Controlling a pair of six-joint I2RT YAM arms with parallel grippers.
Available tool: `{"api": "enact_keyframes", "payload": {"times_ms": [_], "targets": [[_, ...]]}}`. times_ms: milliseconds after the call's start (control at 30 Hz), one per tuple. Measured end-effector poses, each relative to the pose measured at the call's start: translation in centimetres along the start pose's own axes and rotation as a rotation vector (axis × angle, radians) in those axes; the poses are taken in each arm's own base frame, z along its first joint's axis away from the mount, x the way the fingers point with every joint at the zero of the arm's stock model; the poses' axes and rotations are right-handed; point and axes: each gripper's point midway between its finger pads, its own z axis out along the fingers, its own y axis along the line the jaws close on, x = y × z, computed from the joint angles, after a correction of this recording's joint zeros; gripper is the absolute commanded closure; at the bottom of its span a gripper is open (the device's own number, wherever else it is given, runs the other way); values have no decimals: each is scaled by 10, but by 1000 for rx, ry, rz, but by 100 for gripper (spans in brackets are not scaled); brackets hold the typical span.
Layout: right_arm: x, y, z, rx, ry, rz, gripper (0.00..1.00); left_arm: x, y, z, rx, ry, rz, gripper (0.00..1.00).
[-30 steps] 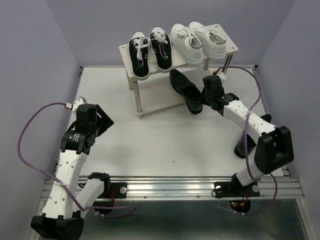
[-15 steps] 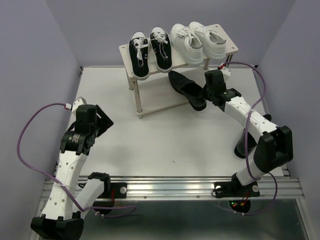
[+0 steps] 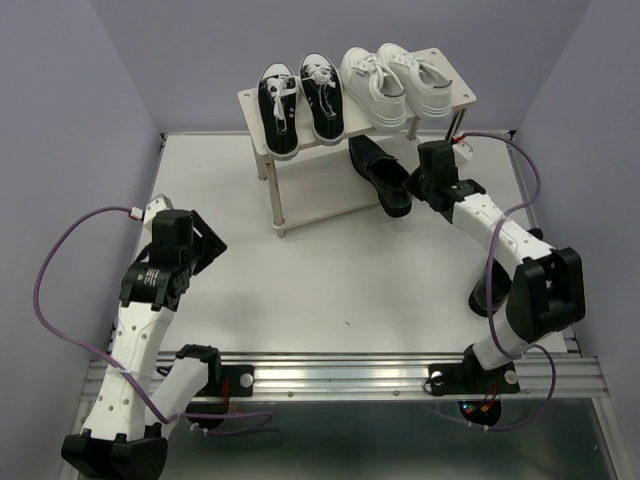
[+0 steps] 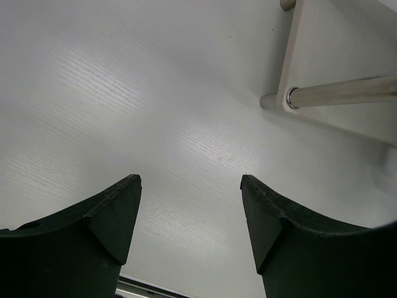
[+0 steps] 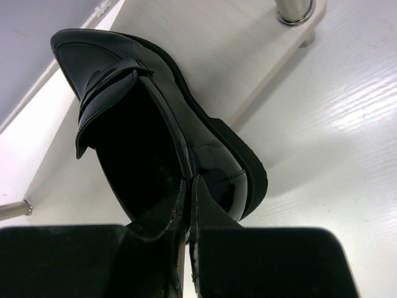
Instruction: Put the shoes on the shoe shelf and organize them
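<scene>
Lavender walls [image 3: 100, 80] close in a white surface [image 3: 350, 270], with a metal rail [image 3: 350, 370] along its near edge. The shelf [image 3: 250, 103] stands at the far side. Its top board carries black sneakers [image 3: 300, 105] on the left and white sneakers [image 3: 395, 75] on the right. The right arm stretches forward to the shelf's right end, its claw [image 3: 410, 187] pinched on the heel rim of a glossy loafer [image 3: 380, 175]. The loafer's toe reaches in over the lower board, below the white sneakers, while the heel hangs out past the board's edge. Whether the sole touches the board cannot be told. The left arm is folded at the left, its claw [image 4: 189, 186] spread wide and holding nothing, over bare surface near a shelf leg [image 4: 341, 94].
</scene>
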Motion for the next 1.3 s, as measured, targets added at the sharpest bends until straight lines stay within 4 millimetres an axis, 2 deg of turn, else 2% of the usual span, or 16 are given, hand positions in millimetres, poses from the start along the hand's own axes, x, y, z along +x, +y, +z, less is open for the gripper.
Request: {"api": "enact_keyframes", "payload": {"times_ms": [200, 433, 667, 1100, 1133, 1167, 1233, 1267, 1300], "targets": [[3, 12, 19, -42, -3, 68, 99, 1, 2, -1, -6, 1, 2, 24], [0, 24, 25, -93, -12, 96, 99, 0, 3, -2, -11, -4, 2, 24], [-1, 24, 25, -93, -13, 116, 99, 0, 4, -3, -14, -6, 1, 24], [1, 17, 31, -103, -42, 263, 99, 0, 4, -3, -15, -5, -1, 24], [1, 16, 31, -103, -43, 270, 96, 0, 4, -3, -15, -5, -1, 24], [1, 16, 31, -104, -45, 276, 81, 0, 4, -3, -14, -5, -1, 24], [2, 15, 30, -107, -46, 283, 61, 0, 4, -3, -14, -5, -1, 24], [1, 16, 29, -111, -48, 285, 39, 0, 4, -3, -14, -5, -1, 24], [-1, 17, 28, -116, -54, 290, 32, 0, 4, -3, -14, -5, -1, 24]]}}
